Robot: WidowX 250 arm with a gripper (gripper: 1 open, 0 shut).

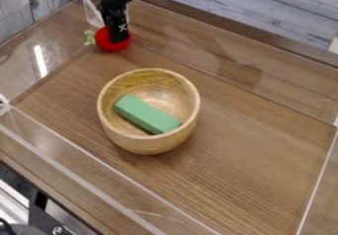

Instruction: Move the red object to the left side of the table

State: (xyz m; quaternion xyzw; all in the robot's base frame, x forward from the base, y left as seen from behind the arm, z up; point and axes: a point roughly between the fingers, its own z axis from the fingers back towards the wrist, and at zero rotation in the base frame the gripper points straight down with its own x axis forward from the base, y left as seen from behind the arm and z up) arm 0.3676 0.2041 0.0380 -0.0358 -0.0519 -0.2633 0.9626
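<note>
The red object (105, 43), a small red toy fruit with a yellow-green stem pointing left, is at the far left of the table (258, 86), close to the clear wall. My gripper (117, 32) points straight down onto it. Its dark fingers (119, 26) clasp the fruit's upper half and hide its top. The fruit looks to be at or just above the wood surface.
A wooden bowl (107, 102) stands in the middle of the table with a green block (146, 115) lying inside it. Clear acrylic walls (40, 32) border the tabletop on all sides, and the left one runs right beside the fruit.
</note>
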